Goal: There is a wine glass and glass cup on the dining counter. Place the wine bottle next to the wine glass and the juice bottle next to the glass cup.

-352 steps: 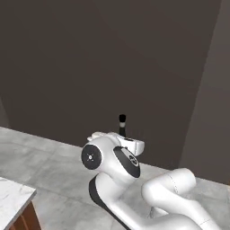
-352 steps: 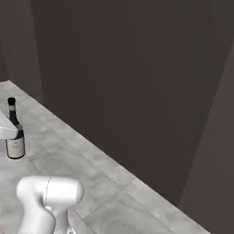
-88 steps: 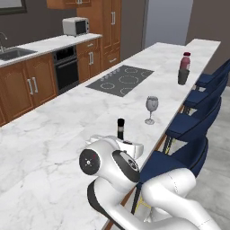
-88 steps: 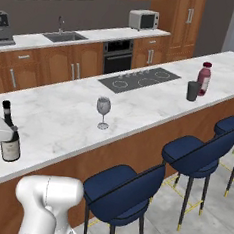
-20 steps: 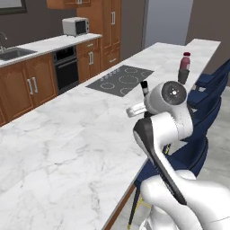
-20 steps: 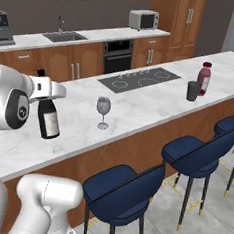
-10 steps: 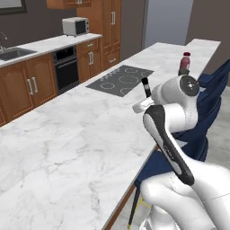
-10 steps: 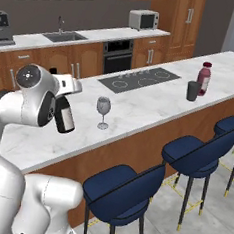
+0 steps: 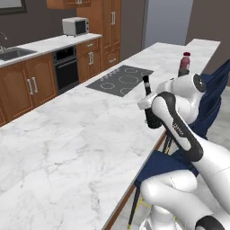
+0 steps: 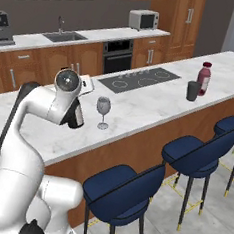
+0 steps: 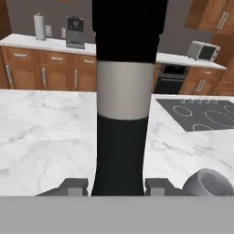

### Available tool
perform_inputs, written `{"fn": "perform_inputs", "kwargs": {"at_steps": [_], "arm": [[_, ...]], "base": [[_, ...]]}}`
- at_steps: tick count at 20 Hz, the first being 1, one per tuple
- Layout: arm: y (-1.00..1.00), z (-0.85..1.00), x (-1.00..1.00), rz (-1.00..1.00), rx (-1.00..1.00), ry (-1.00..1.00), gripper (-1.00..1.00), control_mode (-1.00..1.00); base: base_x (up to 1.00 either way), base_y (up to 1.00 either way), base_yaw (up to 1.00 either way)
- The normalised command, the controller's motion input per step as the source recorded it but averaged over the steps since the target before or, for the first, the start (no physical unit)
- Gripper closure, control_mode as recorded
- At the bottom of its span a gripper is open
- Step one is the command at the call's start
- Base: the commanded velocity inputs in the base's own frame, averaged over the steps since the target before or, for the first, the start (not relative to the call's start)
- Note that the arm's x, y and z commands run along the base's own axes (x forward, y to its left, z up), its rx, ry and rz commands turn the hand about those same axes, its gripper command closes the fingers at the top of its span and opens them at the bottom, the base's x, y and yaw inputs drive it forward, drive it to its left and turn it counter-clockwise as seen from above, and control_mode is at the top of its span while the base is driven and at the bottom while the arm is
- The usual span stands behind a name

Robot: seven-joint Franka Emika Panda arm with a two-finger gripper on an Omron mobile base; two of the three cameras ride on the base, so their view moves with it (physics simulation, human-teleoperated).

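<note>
Swung across since a second ago, the wine bottle (image 11: pixel 121 105) is clamped upright in the hand (image 11: pixel 116 186) over the counter (image 10: pixel 140 103), at nine o'clock beside the wine glass (image 10: pixel 103 112), for setting down.

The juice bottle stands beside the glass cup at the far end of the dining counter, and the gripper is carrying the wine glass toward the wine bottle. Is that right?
Not quite. The gripper is shut on the wine bottle and carries it toward the wine glass, as the hand view and right base view show. The juice bottle does stand beside the glass cup on the dining counter.
</note>
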Motion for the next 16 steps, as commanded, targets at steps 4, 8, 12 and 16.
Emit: {"fn": "perform_inputs", "kwargs": {"at_steps": [4,8,12,16], "arm": [[0.0,0.0,0.31,0.18,0.17,0.01,1.0,-1.0],[0.0,-0.02,0.12,0.15,0.12,0.02,1.0,-1.0],[0.0,-0.11,0.0,0.16,0.06,0.0,1.0,-1.0],[0.0,-0.1,0.03,0.12,0.01,0.0,1.0,-1.0]], "base": [[0.0,0.0,0.0],[0.0,0.0,0.0],[0.0,0.0,0.0],[0.0,0.0,0.0]]}}
